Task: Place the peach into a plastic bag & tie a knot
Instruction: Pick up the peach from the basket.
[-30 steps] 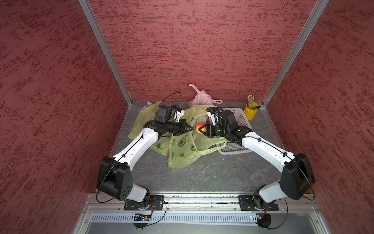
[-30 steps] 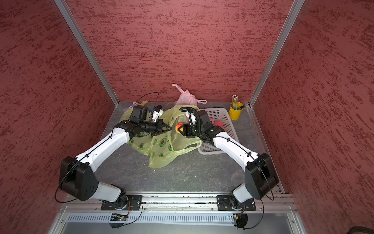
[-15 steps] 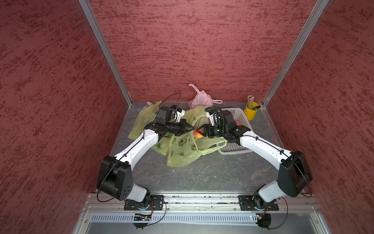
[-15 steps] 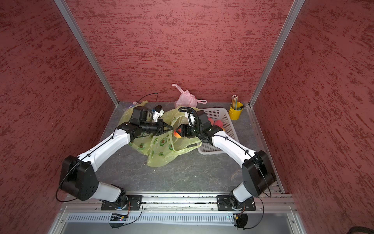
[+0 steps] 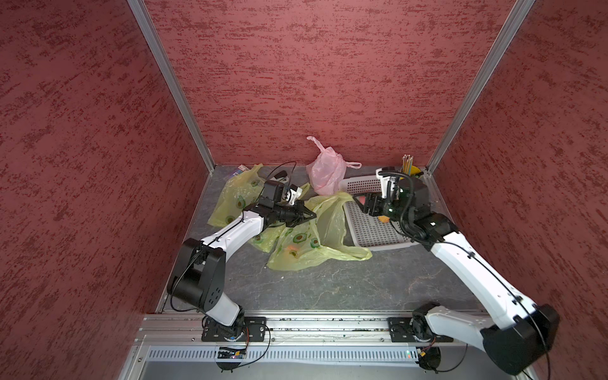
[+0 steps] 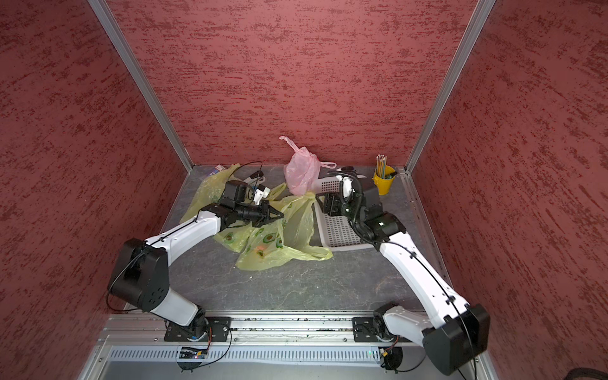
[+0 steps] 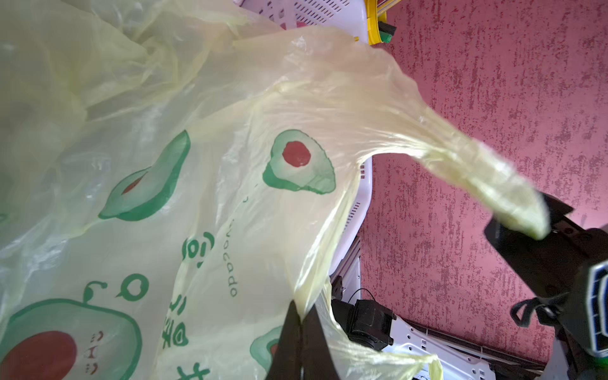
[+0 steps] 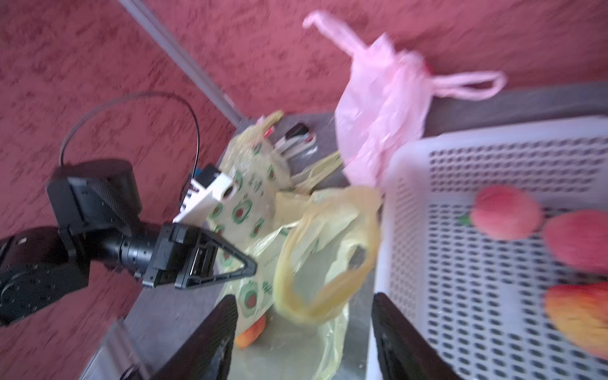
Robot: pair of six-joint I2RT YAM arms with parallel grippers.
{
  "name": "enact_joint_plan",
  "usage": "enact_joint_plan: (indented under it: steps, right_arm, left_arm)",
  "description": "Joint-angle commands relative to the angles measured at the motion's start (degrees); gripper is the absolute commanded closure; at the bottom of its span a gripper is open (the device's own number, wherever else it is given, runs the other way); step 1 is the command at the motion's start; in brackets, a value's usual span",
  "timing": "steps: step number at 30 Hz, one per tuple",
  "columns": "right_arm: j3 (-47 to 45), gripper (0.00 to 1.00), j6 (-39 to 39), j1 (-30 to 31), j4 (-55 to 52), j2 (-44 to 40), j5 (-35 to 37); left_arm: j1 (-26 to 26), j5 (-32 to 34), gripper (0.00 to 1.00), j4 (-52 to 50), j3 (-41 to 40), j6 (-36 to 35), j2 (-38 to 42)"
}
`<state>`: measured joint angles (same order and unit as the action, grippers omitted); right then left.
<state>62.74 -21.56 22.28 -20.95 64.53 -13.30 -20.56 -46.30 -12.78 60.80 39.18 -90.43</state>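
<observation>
Two grippers, two states: my left gripper [image 7: 301, 316] is pinched tight on the rim of the translucent yellow-green avocado-print plastic bag [image 5: 325, 223], and my right gripper [image 8: 304, 297] gapes empty above the left rim of the white perforated plastic basket [image 5: 371, 230]. The orange peach [image 5: 291, 247] lies inside the bag. Bare grey tabletop [image 5: 329, 286] spreads in front of it.

Soft even light, faint shadows, sharp top views bowed at edges, right wrist view motion-blurred
</observation>
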Motion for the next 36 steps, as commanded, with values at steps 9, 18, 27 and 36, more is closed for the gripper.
enact_joint_plan:
  steps: [9, 18, 27, 36]
  right_arm:
    - [-6.81, 0.24, -2.26, -11.98, 1.09, 10.41, 19.75]
    - [-2.92, 0.17, -1.09, -13.42, 4.80, 27.43, 25.84]
    - [0.67, 0.07, -0.48, -14.02, 6.62, 35.24, 26.58]
    - [3.80, 0.07, 0.08, -14.27, 6.93, 40.44, 26.49]
  left_arm:
    - [0.08, -0.46, 1.00, 0.54, 0.03, -1.64, 2.27]
    - [-0.45, 0.21, 1.00, -0.58, -1.39, -2.18, 5.61]
    - [-1.06, 0.10, 1.00, -0.67, -1.41, -1.90, 6.69]
    - [-1.33, 0.28, 1.00, -0.79, -1.96, -1.74, 7.11]
